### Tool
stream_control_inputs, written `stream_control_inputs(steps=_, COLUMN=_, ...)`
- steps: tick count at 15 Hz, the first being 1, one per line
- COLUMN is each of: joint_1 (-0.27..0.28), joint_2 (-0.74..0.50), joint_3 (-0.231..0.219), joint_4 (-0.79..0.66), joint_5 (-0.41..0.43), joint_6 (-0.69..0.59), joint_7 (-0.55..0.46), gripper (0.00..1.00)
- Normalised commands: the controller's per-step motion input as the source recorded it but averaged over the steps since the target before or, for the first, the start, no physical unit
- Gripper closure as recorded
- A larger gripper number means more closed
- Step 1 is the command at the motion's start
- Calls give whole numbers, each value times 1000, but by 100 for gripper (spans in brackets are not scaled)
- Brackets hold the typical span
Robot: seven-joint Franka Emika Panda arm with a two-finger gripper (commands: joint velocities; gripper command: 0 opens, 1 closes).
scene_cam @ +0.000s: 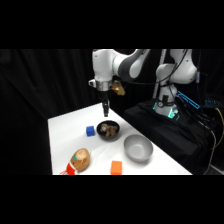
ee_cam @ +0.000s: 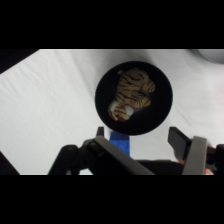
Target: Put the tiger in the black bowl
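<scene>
Spread wide and empty, gripper (ee_cam: pixel 145 142) hovers above tiger (ee_cam: pixel 131 94) in black bowl (ee_cam: pixel 161 107).

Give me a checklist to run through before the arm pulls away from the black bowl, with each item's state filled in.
1. Tiger inside the black bowl: ok, it lies wholly within the rim.
2. End effector released: ok, fingers apart with nothing between them.
3. End effector clear of the bowl: ok, in the side view it hangs above the rim.
4. Bowl upright on the table: ok.
5. Blue cube apart from the bowl: ok, a gap shows in the side view.
6. Grey bowl out of the upward path: ok, it sits off to the side.
</scene>
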Motion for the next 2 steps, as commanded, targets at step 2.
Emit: stream_control_inputs(steps=2, joint_1=-80, joint_2=-367, joint_3=136, joint_4=24, joint_5=151, joint_6=-360, joint_7=-321, gripper=0)
